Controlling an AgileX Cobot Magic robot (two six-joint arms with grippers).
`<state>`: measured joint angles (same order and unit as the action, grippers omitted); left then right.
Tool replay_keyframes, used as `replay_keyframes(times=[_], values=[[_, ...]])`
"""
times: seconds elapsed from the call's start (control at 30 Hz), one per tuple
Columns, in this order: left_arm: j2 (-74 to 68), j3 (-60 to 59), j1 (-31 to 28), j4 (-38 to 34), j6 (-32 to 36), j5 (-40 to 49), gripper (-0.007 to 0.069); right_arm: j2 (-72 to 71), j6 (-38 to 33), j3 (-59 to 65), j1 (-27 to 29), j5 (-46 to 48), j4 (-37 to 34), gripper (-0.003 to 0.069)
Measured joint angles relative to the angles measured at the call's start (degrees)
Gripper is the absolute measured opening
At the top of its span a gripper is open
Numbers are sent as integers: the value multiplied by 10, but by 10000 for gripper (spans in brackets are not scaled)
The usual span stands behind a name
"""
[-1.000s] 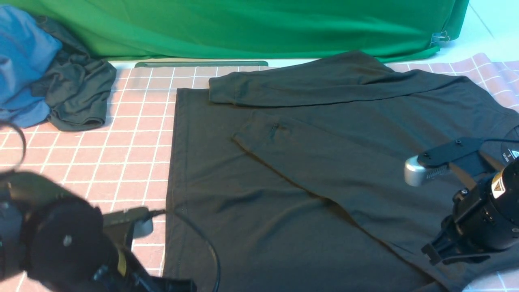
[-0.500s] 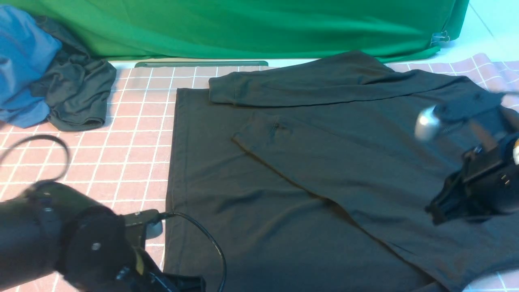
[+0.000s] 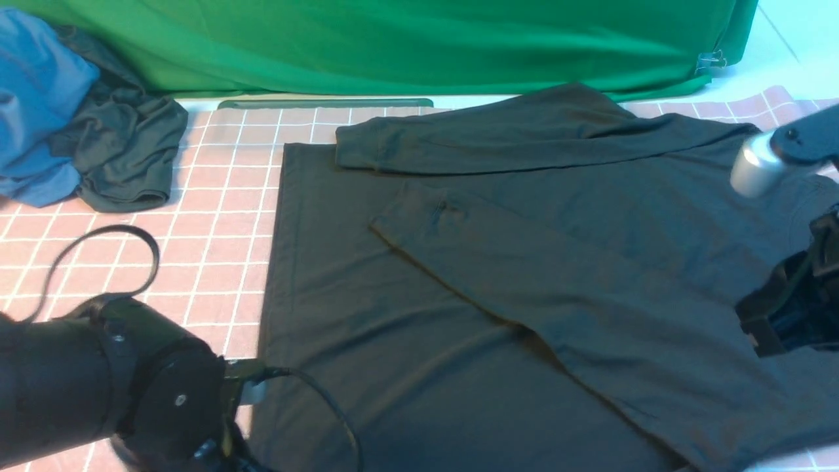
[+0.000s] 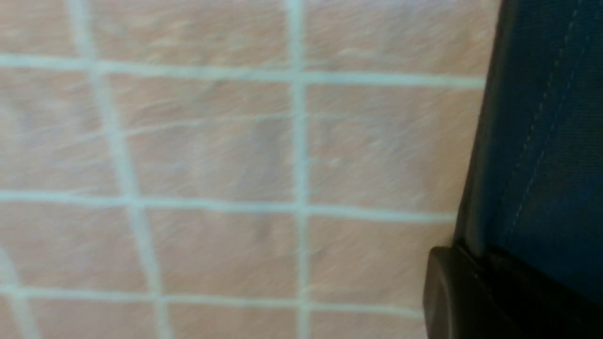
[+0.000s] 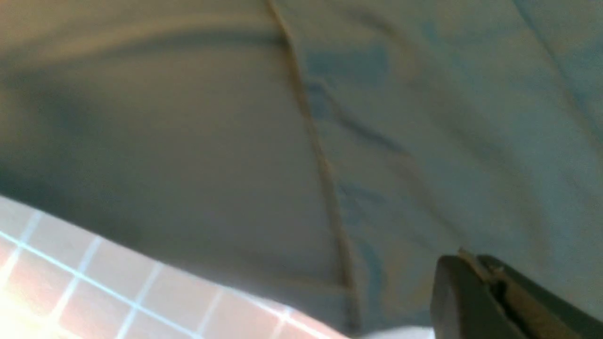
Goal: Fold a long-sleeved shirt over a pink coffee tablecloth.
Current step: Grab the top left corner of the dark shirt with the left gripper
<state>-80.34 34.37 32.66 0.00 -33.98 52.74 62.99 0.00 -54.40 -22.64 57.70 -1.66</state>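
Shirt: the large black soft-knit long-sleeved shirt (image 3: pixel 498 314) lies spread flat on the tablecloth. It fills the middle and the right part of the table. Its hem is on the left side.
Sleeves: both are folded over the body of the shirt. The far sleeve (image 3: pixel 491 141) lies along the back edge. The near sleeve (image 3: pixel 524 282) crosses the body on a slant, with its cuff toward the hem.
Tablecloth: the wide dusty pink-brown tablecloth (image 3: pixel 196 249) with a grid of thin white lines lies under the shirt. It is bare on the left and in a small strip at the far right.
Left gripper: in the front view the left gripper (image 4: pixel 476 278) is out of sight below the bottom edge, low at the near left corner of the shirt. Its wrist view shows it closed on the stitched hem, with one black finger (image 4: pixel 461 301) on the edge of the cloth.
Right gripper: the right gripper (image 3: pixel 763 321) is over the right part of the shirt and its jaws are closed. The wrist view is blurred, so I cannot tell if cloth is pinched.
Cable: a thin black cable (image 3: pixel 98 255) makes a loop above the left arm.
Other clothes: a crumpled blue garment (image 3: pixel 39 98) and a smaller dark grey-green garment (image 3: pixel 124 151) touch each other at the far left, well apart from the shirt.
Background: a plain bright green cloth (image 3: pixel 393 46) hangs along the back.
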Motion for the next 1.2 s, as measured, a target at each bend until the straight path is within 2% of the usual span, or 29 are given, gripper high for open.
replay_keyframes(times=[0.13,0.5,0.6,0.77,0.83,0.9,1.03,1.07,1.1,1.2], values=[[46,1,0,32,-7,62,29,0,42,0,0,25,45,55],[91,1,0,59,-12,98,38,0,73,0,4,70,91,70],[91,1,0,76,-15,118,98,0,76,0,27,83,95,70],[92,2,0,107,-22,135,243,0,74,0,77,109,100,70],[97,16,0,110,-36,141,271,0,68,0,86,115,100,70],[103,57,0,109,-50,145,258,0,60,0,88,117,94,70],[95,188,-37,89,-52,136,94,0,57,0,89,119,71,70],[92,203,-45,85,-46,134,78,0,56,0,89,119,69,70],[74,265,-82,63,-20,126,36,0,56,0,89,119,63,70],[27,359,-141,31,19,111,13,0,56,0,89,111,53,70]])
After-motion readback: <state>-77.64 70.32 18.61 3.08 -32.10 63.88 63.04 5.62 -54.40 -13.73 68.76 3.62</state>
